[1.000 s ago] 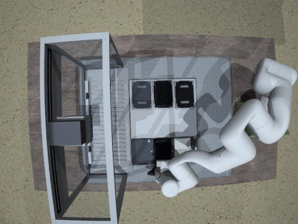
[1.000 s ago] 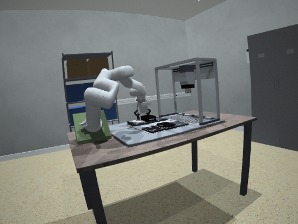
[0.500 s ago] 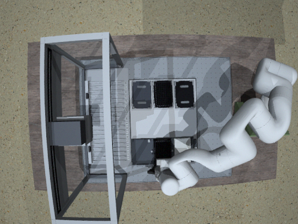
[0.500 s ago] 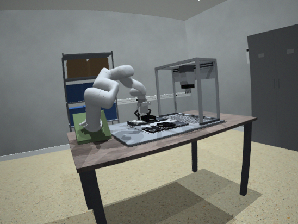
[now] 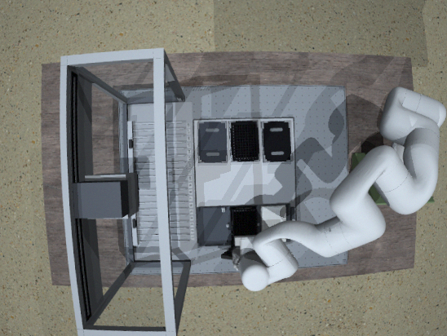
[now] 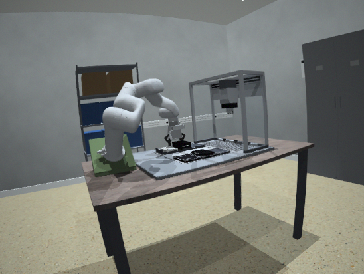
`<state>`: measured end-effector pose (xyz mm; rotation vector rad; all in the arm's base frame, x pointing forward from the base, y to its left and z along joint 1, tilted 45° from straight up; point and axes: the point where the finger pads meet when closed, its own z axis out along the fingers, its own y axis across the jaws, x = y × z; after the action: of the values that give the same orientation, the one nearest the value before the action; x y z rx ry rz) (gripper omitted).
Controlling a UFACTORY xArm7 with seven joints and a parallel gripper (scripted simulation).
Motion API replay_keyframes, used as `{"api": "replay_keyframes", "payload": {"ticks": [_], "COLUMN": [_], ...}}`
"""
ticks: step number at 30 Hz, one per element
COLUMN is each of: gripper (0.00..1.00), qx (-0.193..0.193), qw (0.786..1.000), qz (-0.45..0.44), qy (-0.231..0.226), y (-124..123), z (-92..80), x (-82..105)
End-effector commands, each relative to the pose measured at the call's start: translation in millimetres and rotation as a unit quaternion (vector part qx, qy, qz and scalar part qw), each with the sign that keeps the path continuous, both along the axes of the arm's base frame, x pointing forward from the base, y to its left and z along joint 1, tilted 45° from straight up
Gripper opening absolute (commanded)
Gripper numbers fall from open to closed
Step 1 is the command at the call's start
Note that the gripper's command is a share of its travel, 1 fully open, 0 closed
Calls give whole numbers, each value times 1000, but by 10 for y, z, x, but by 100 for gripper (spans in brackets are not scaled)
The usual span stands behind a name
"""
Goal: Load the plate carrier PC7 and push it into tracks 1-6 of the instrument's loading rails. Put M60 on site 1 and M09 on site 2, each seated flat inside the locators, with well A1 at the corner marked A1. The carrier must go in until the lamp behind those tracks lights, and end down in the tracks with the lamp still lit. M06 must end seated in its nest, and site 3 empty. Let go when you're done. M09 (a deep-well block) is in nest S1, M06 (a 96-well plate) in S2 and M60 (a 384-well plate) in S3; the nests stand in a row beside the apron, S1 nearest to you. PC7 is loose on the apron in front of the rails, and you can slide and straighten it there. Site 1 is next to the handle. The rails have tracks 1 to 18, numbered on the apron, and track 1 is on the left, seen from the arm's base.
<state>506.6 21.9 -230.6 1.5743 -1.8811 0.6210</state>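
Note:
The plate carrier PC7 (image 5: 245,225) lies on the apron in front of the rails' lowest tracks, with its handle end towards the arm. A light plate (image 5: 272,214) sits on the site next to the handle; it also shows in the side view (image 6: 167,149). A black deep-well block (image 5: 245,220) sits on the middle site (image 6: 181,144). The site nearest the rails (image 5: 212,225) is bare. My gripper (image 5: 233,253) (image 6: 175,139) is open, low at the block's outer edge; my wrist partly hides the fingers. A black well plate (image 5: 245,141) sits in the middle nest.
The two outer nests (image 5: 212,141) (image 5: 276,141) are bare. The instrument's frame (image 5: 118,187) stands over the rails (image 5: 163,183), with a grey head (image 5: 104,196) inside. My arm's green base (image 6: 111,159) is on the table's end.

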Motion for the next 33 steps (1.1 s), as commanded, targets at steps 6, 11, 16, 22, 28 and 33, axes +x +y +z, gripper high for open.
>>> {"api": "replay_keyframes", "payload": {"ticks": [6, 11, 16, 22, 28, 33], "gripper": [100, 100, 100, 100, 100, 100], "qx": [1, 1, 1, 1, 1, 1], "qw": [1000, 1000, 1000, 1000, 1000, 1000], "qz": [2, 2, 2, 2, 2, 2], "qy": [-2, -2, -2, -2, -2, -2], "y": [-4, -22, -32, -54, -75, -85], "z": [42, 60, 70, 91, 112, 123], "x": [17, 14, 12, 9, 5, 3]}}
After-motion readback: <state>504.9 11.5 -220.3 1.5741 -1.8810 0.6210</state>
